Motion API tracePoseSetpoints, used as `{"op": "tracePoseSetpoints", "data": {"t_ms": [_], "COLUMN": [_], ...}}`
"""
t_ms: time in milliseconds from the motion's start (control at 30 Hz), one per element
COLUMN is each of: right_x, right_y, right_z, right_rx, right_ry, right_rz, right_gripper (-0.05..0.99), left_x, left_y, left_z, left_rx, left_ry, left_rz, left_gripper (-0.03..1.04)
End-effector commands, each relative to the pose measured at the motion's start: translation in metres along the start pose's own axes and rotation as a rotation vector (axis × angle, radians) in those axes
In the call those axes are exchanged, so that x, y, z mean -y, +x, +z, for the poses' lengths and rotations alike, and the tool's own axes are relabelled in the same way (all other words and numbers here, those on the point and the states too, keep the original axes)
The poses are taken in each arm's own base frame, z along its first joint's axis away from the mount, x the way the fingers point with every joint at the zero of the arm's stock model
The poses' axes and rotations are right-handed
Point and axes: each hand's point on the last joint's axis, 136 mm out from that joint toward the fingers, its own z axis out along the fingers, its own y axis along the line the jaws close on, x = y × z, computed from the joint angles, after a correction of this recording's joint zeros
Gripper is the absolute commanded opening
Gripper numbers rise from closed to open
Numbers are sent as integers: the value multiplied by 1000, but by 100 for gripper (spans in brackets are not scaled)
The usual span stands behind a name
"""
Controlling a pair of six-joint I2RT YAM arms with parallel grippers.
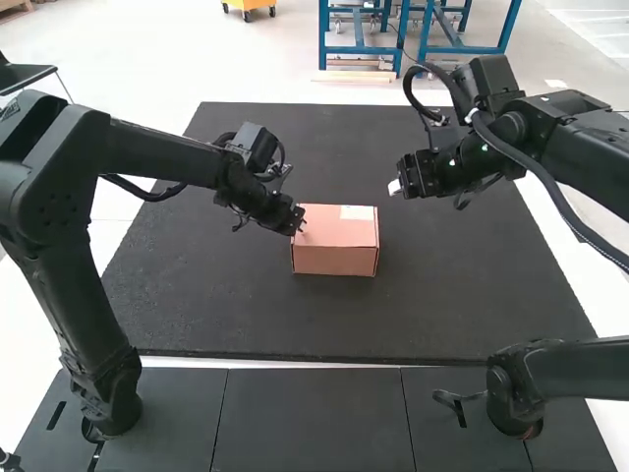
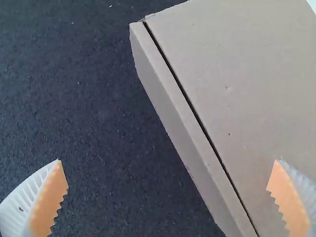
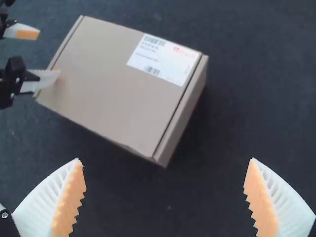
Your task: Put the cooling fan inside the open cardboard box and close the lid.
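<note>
Cardboard box (image 1: pixel 335 241) closed, L fingers (image 2: pixel 47 197) straddling edge

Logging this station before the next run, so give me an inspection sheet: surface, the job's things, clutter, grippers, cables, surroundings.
Surface: black table top.
Job's things: cardboard box, lid shut, white label on top.
Clutter: nothing seen.
Grippers: left gripper open at the box's left top edge, one finger over the lid; right gripper open, in the air apart from the box.
Cables: black cables looped along both arms.
Surroundings: black base plates at the table's near edge.
</note>
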Motion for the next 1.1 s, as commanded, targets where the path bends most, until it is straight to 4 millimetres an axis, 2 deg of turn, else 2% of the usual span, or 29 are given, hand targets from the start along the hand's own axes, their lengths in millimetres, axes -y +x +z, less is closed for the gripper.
{"op": "tracePoseSetpoints", "data": {"t_ms": [0, 233, 300, 533, 700, 900, 1067], "right_x": [4, 4, 4, 4, 7, 26, 55], "right_y": [-1, 0, 0, -3, -3, -11, -28], "right_z": [-4, -4, -4, -11, -12, -11, -17], "right_rx": [17, 14, 14, 42, 54, 119, 226], "right_ry": [12, 13, 13, 15, 27, 100, 180], "right_rz": [10, 15, 21, 28, 32, 60, 97], "right_gripper": [73, 73, 73, 73, 73, 73, 84], "left_x": [3, 0, -1, -5, -12, -12, -16], "left_y": [25, 32, 27, -16, -31, -48, -62], "left_z": [13, 15, 8, -49, -86, -128, -163], "left_rx": [-73, -82, -74, 85, 174, 300, 459], "left_ry": [5, 0, -2, -13, -29, -40, -67], "left_rz": [11, 5, 0, -8, -24, -34, -34], "left_gripper": [96, 96, 96, 96, 96, 96, 96]}}
